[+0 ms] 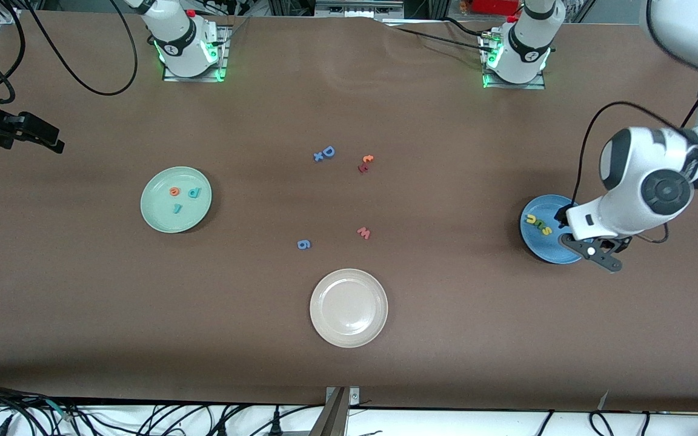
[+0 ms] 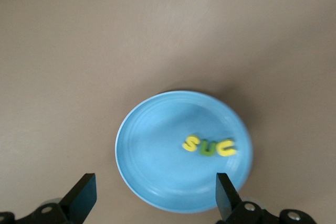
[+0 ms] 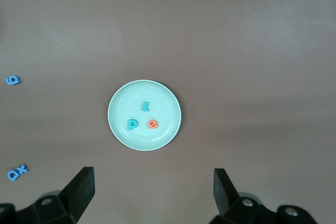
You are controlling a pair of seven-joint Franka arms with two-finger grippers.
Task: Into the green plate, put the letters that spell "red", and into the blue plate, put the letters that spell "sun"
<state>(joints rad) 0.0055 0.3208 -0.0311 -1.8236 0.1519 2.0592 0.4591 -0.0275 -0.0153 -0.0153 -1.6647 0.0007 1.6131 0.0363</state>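
The green plate (image 1: 156,213) holds an orange "e" (image 1: 174,192), a teal "d" (image 1: 194,193) and a small teal "r" (image 1: 177,208). In the right wrist view the same plate (image 3: 119,103) shows with these letters. My right gripper (image 3: 154,192) hangs open and empty high over the right arm's end of the table (image 1: 37,136). The blue plate (image 2: 152,145) carries a yellow "s" (image 2: 191,143), a green "u" (image 2: 208,149) and a yellow "c" (image 2: 227,148) in a row. My left gripper (image 2: 156,198) is open and empty over that plate's rim (image 1: 594,253).
A beige-white plate (image 1: 348,307) lies mid-table, nearest the front camera. Loose letters sit around the middle: a blue "D" with an "x" (image 1: 324,153), a red-and-orange pair (image 1: 365,163), a salmon "w" (image 1: 363,232) and a blue "6" (image 1: 303,244).
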